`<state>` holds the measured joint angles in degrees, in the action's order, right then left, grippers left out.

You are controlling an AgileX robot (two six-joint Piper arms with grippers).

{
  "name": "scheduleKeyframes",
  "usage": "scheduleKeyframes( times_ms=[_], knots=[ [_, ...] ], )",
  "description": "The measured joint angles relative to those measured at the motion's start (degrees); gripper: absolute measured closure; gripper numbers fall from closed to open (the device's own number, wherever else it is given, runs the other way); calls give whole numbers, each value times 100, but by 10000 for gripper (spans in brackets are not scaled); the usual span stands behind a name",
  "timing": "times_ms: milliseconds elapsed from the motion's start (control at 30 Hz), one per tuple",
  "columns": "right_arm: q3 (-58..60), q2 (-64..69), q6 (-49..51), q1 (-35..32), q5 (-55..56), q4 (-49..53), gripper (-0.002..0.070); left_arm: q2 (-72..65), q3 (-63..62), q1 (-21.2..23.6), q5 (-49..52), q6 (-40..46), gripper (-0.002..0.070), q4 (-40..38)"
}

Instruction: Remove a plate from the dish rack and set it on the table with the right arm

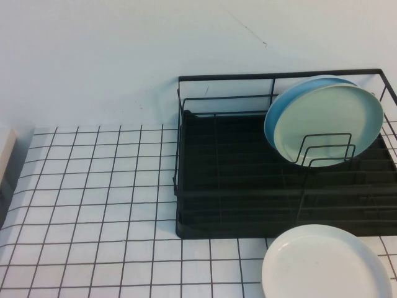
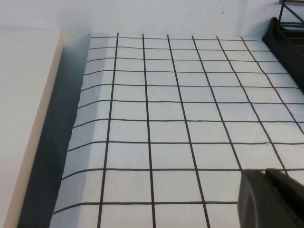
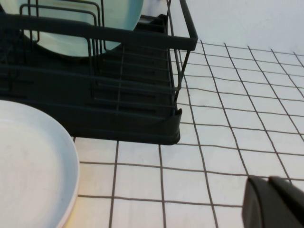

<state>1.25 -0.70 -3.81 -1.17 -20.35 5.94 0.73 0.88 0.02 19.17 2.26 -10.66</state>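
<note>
High view, nearest: a white plate (image 1: 327, 264) lies flat on the table (image 1: 93, 205); behind it the dish rack (image 1: 205, 186) holds the plate (image 1: 329, 124) upright between wire loops, a blue plate (image 1: 279, 108) behind. Right gripper (image 3: 275, 202) and left gripper (image 2: 271, 197) sit low over tiles, grip state untellable
</note>
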Motion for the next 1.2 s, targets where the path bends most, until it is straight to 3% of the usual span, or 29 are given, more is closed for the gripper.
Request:
scheduleKeyframes(
  times_ms=[1000,1200],
  knots=[
    [0,0,0,0,39,0,680,0,0,0,0,23,678,0],
    [47,0,0,0,943,15,680,0,0,0,0,23,678,0]
  ],
)
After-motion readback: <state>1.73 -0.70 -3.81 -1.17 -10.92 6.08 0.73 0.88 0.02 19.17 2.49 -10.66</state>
